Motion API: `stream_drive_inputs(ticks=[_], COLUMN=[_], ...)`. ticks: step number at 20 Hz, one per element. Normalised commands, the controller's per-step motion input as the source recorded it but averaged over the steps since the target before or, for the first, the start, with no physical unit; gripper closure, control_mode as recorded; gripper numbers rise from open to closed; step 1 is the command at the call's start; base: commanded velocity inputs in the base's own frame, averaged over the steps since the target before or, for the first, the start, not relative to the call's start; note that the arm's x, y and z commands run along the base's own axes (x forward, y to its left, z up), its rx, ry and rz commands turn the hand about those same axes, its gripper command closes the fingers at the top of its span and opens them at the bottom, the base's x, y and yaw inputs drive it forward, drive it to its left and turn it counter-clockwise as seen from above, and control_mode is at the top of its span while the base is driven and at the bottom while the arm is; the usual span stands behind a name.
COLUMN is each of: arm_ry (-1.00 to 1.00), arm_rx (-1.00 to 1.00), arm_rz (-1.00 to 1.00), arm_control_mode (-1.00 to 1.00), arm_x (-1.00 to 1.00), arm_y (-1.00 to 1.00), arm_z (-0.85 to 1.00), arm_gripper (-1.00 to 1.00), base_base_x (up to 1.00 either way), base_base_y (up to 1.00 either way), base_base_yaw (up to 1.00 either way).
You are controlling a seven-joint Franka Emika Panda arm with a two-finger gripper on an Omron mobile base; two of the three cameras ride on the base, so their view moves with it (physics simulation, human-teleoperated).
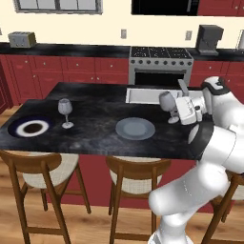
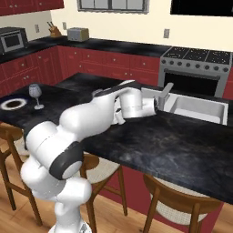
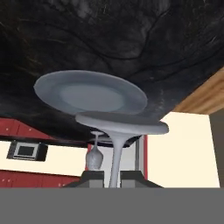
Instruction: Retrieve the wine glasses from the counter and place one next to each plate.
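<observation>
Hand view is showing my tool [image 3: 112,177] clamping the thin stem of a clear grey-tinted stemmed wine glass [image 3: 119,131], round foot pointing toward the black marbled surface [image 3: 131,39] beside the plain grey round plate [image 3: 89,94], its long axis lying across my fingers.

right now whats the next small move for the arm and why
Probably lower the held wine glass until its foot meets the worktop just right of the grey plate. The hand is shut on its stem, the foot seems raised off the stone, and that plate has no glass beside it.
</observation>
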Motion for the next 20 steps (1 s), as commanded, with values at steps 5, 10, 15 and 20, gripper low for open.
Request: stream_drive_inputs(ticks=[5,10,15,20], arm_ry=[0.00,0.00,0.00,0.00], arm_rx=[0.00,0.00,0.00,0.00], arm_rz=[0.00,0.00,0.00,0.00], arm_control_mode=[-1.00,-1.00,-1.00,-1.00], arm_x=[0.27,0.01,0.01,0.07], arm_y=[0.15,0.04,0.03,0.05], arm_z=[-0.28,-0.17,-0.22,-0.25], arm_gripper=[1.00,1.00,1.00,1.00], base_base_x=[0.00,0.00,0.00,0.00], base_base_y=[0.00,0.00,0.00,0.00], base_base_yaw=[0.00,0.00,0.00,0.00])
